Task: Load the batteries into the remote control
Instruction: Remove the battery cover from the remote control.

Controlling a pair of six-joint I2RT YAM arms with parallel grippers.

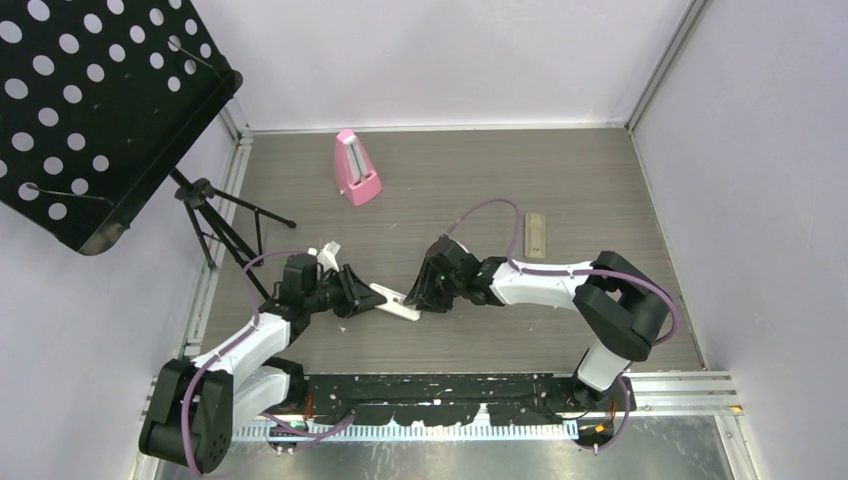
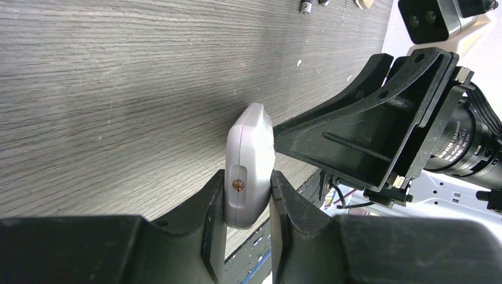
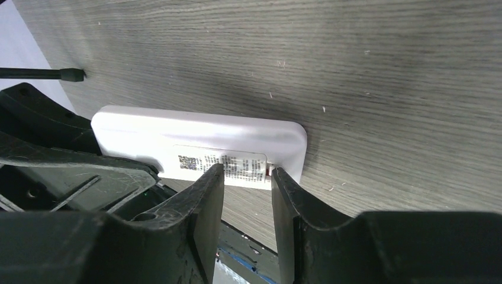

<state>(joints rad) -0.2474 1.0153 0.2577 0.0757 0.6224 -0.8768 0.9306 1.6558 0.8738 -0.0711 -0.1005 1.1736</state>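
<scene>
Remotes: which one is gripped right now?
The white remote, mid-table: the left gripper clamps one end and the right gripper is at the other. The tan one lies untouched farther back.

The remote (image 1: 393, 301): left gripper (image 1: 366, 292) clamps 1 end, right gripper (image 1: 416, 296) blocks the other, so only its 2 long sides are free. Behind the remote, table (image 1: 470, 170) lies bare up to the metronome (image 1: 355, 168). A tripod (image 1: 215, 225) stands far left of it, a strip (image 1: 535, 235) to its right.
</scene>
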